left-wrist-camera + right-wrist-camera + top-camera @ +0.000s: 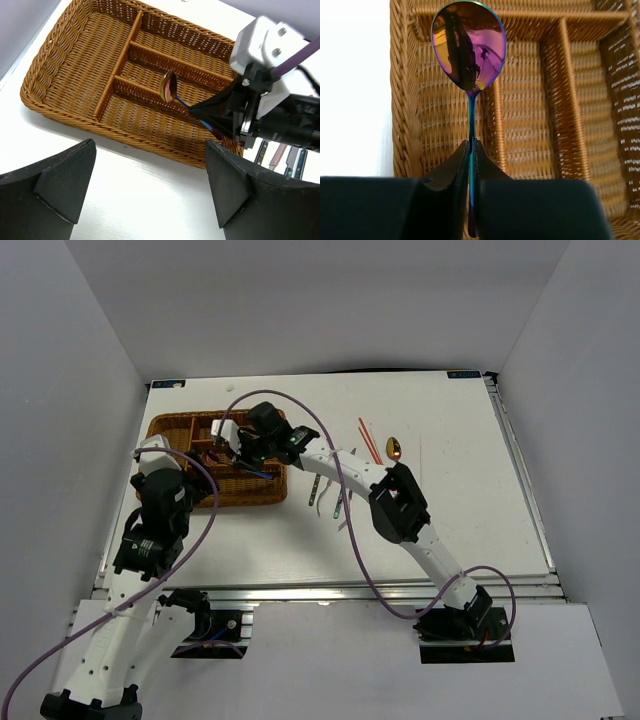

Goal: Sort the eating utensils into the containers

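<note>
The brown wicker tray (180,428) lies at the table's left. My right gripper (471,150) is shut on the handle of the iridescent rainbow spoon (468,47) and holds it, bowl forward, above a long compartment beside the tray's rim (405,125). The left wrist view shows the spoon (168,86) over a divider of the tray (50,75). My left gripper (150,185) is open and empty over bare table next to the tray's near edge. Red-orange chopsticks (368,438), a gold-bowled spoon (396,448) and silver cutlery (315,490) lie on the table.
The right arm (340,472) stretches across the table's middle towards the tray. More cutlery (338,505) lies beneath it. White walls enclose the table on three sides.
</note>
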`<state>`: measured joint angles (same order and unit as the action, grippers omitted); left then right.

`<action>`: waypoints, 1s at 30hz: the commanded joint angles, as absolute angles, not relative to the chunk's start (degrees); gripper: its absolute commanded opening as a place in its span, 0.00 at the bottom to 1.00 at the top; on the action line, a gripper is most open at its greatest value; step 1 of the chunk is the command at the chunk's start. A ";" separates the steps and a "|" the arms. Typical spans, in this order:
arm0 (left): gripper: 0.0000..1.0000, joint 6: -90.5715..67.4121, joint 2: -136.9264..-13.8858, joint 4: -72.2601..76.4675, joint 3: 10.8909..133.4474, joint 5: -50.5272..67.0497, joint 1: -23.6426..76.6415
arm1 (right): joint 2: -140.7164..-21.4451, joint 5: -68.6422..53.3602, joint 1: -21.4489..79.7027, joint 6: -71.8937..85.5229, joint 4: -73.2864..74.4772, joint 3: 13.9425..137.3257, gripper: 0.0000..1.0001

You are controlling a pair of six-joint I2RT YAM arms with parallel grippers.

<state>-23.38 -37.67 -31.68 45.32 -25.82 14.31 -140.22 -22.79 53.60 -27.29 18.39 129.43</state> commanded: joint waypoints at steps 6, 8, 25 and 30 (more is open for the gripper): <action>0.98 -23.03 -36.83 -31.29 44.65 -25.14 13.89 | -136.59 -25.31 53.61 -27.34 17.84 126.48 0.40; 0.98 -22.94 -36.74 -31.38 44.65 -25.40 13.97 | -134.23 -24.96 53.53 -26.64 17.14 125.25 0.45; 0.98 -23.12 -36.91 -31.38 44.65 -25.40 13.89 | -100.20 11.60 27.35 14.43 14.75 80.87 0.89; 0.98 -23.29 -38.23 -31.64 44.91 -25.84 13.97 | -103.27 16.43 21.90 7.05 21.18 79.46 0.82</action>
<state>-23.40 -37.52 -31.70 44.69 -25.71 14.31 -101.75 12.58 21.71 9.13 14.79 80.55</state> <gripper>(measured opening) 0.979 0.838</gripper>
